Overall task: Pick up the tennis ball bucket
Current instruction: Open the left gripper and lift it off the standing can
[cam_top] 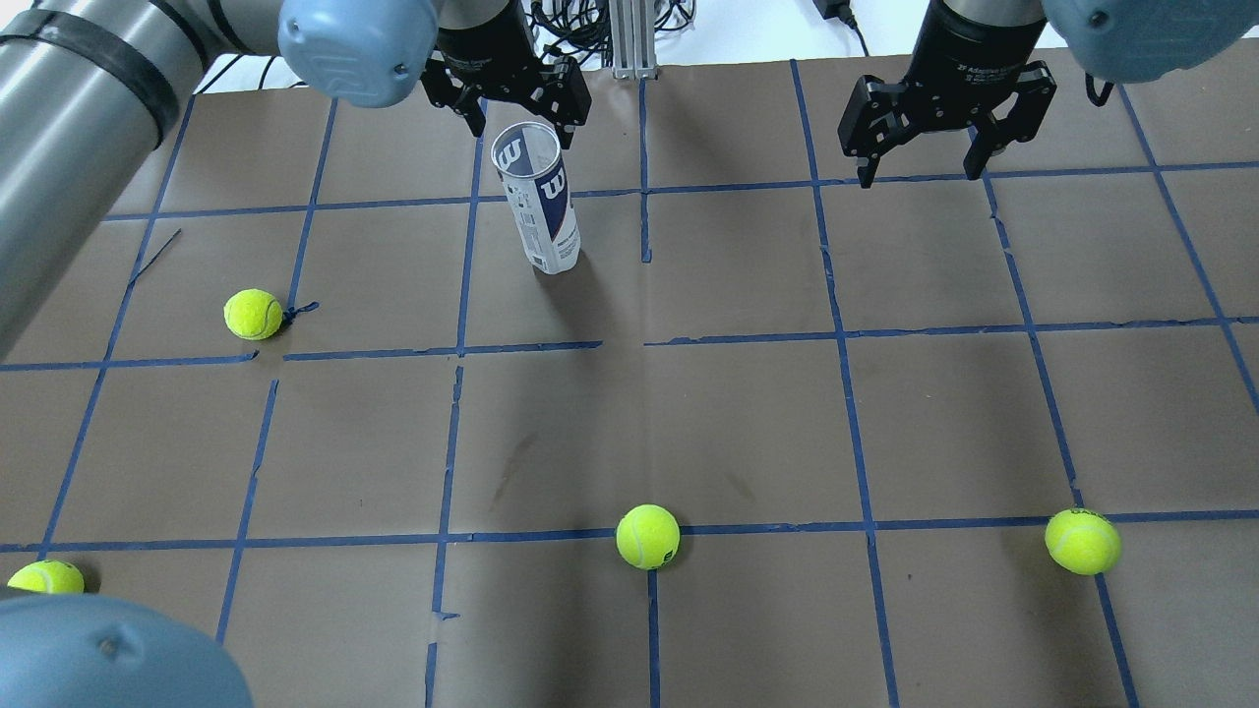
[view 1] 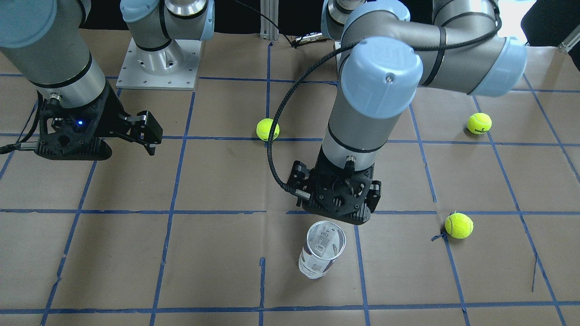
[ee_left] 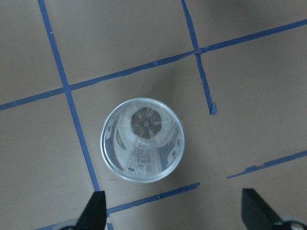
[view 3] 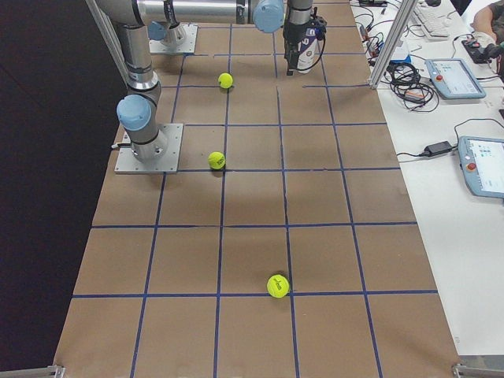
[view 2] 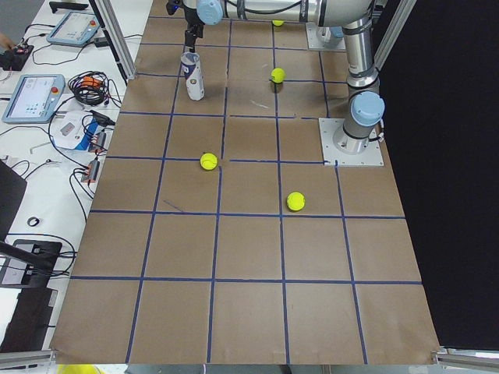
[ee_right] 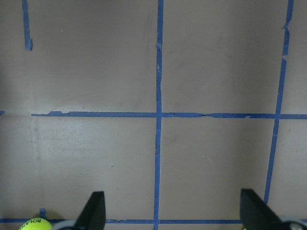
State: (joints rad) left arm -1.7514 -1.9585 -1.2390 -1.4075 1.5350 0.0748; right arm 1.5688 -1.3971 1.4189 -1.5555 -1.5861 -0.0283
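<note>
One camera sits behind the robot, looking forward and down over its shoulders at the counter, while another faces it from the far side and looks steeply down, so both share the upright tennis ball bucket and the squares around it, mirrored. Two more stand high and far off at the counter's ends, each looking along its length over nearly the whole surface. The wrist cameras look straight down from close up, the left pincer framing the bucket's open mouth, the right pincer framing taped squares and a tennis ball at the lower edge.
</note>
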